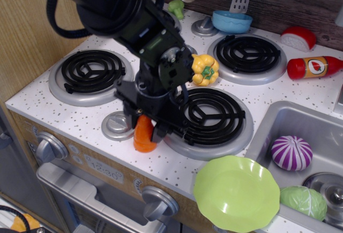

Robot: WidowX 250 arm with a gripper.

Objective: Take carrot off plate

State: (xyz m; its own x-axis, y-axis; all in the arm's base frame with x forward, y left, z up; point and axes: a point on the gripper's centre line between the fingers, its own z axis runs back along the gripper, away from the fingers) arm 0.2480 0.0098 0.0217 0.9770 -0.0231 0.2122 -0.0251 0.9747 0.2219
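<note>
Already off the plate (236, 193), the carrot (143, 135) is held upright at lower centre-left of the frame, its base on or just above the speckled table (64, 112) between a silver knob (117, 126) and the front burner (209, 118). The tool (147, 128) is clenched around its upper half. Judged by its gloss, the carrot is light, stiff, hollow plastic and likely slippery; the ridged thick end is probably the surest place to be gripped.
</note>
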